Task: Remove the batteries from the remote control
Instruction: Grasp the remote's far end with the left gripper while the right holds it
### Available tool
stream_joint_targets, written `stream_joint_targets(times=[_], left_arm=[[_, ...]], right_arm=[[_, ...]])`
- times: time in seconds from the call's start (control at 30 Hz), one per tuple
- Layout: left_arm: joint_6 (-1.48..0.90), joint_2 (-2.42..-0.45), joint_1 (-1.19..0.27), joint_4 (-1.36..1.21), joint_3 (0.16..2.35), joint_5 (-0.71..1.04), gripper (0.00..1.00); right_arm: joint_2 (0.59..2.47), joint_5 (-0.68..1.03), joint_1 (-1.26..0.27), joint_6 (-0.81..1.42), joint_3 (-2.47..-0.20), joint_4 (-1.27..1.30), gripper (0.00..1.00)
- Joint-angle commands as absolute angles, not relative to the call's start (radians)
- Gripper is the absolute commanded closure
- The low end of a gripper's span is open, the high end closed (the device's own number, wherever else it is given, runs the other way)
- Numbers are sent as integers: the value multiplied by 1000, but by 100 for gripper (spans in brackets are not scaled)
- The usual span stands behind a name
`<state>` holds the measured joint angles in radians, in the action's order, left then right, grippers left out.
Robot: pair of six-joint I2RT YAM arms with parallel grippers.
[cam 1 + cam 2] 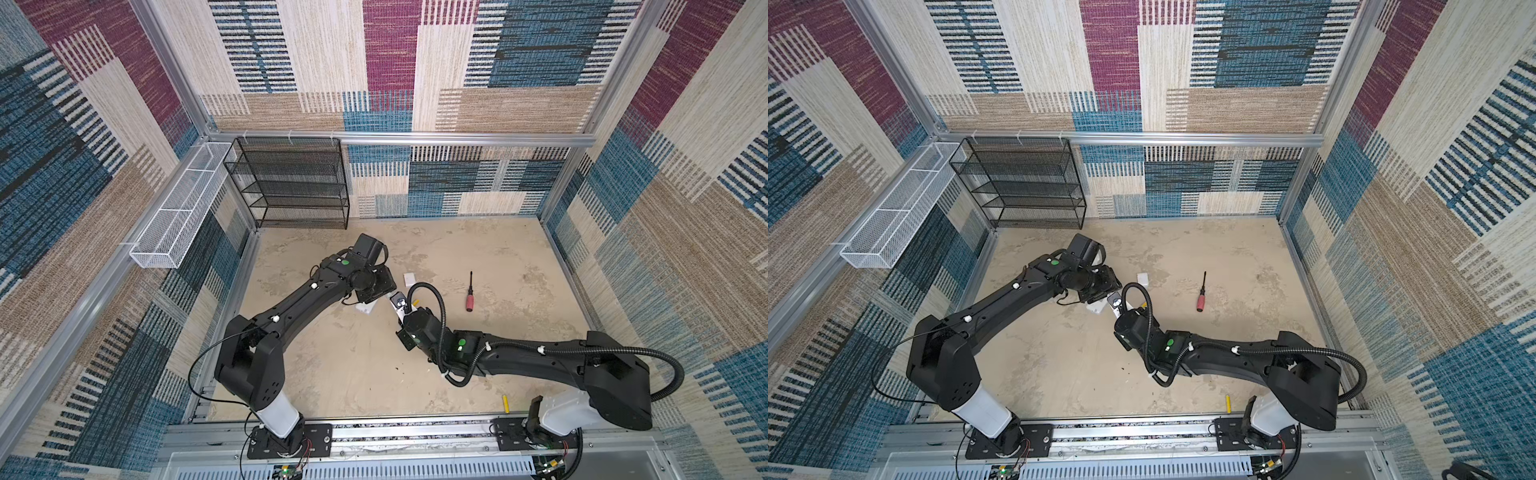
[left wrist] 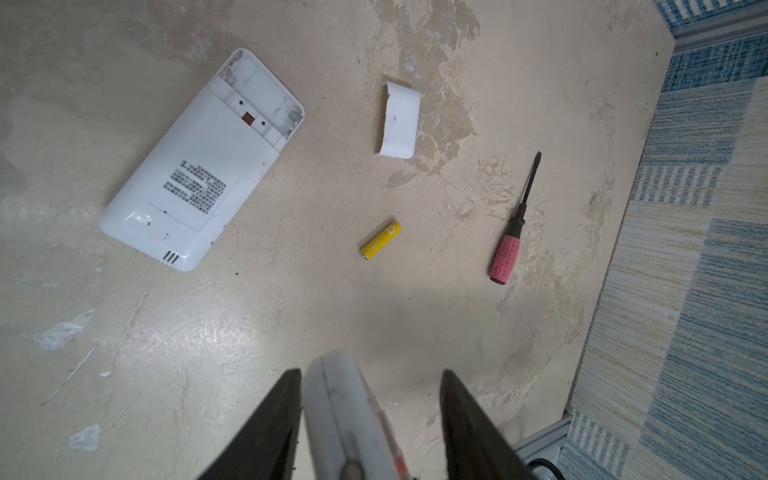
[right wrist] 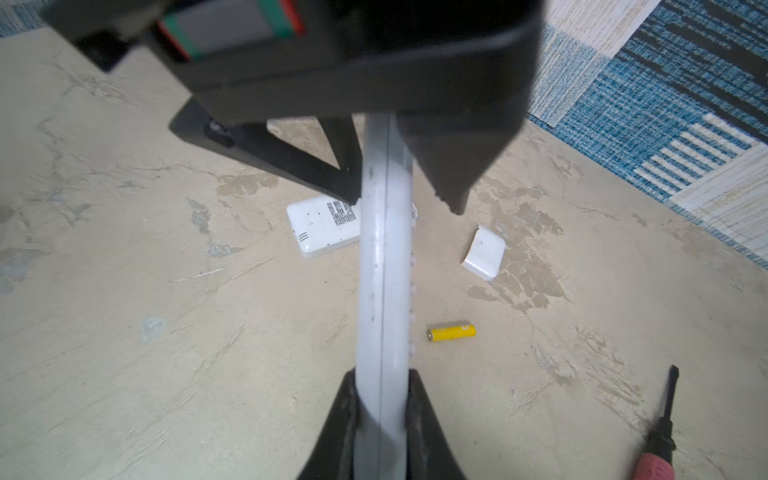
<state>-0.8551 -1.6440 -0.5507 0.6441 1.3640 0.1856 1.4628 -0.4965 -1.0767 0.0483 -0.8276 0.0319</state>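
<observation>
Table (image 1: 332, 374): beige, mottled surface, walled by patterned panels; carries all items below.
Black wire rack (image 1: 291, 183): upright against the back wall, left of centre.
White mesh basket (image 1: 174, 216): long, fixed along the left wall beside the rack.
Left arm (image 1: 291, 307): reaches in towards mid-table; its wrist hangs over the wide remote.
Right arm (image 1: 540, 361): reaches in from the right and meets the left arm near mid-table.
Left gripper (image 2: 370, 371): released. The fingers stand apart astride the far end of the slim remote. One finger is close against it, contact not determinable; the other stands clear.
Right gripper (image 3: 381, 372): clenched on the slim remote, both fingers pressed to its flat faces.
Wide remote (image 2: 199, 166): lies on the table, label side up, its battery bay uncovered at one end.
Slim remote (image 3: 384, 270): white, held off the table by the right gripper, seen edge-on.
Screwdriver (image 2: 509, 245): red handle, black shaft; lies flat, right of centre, apart from everything.
White cover (image 2: 401, 120): small curved plate, loose on the table near the wide remote.
Yellow battery (image 2: 381, 240): lies on the table between wide remote and screwdriver, touching neither.
Second yellow battery (image 1: 506, 403): lies on the table by the front rail (image 1: 415, 434), just beside the right arm's base.
</observation>
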Motion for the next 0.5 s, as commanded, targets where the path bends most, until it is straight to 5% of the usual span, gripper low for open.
stream_joint_targets(times=[0.0, 0.1, 0.47], left_arm=[[-752, -1618, -539, 642, 1370, 172, 18], [-645, -1587, -523, 614, 1370, 176, 1], [-253, -1349, -500, 301, 1177, 76, 1]], right_arm=[[1424, -400, -1052, 56, -816, 24, 100], [1383, -308, -1014, 51, -804, 1, 100], [1281, -60, -877, 22, -798, -79, 100]])
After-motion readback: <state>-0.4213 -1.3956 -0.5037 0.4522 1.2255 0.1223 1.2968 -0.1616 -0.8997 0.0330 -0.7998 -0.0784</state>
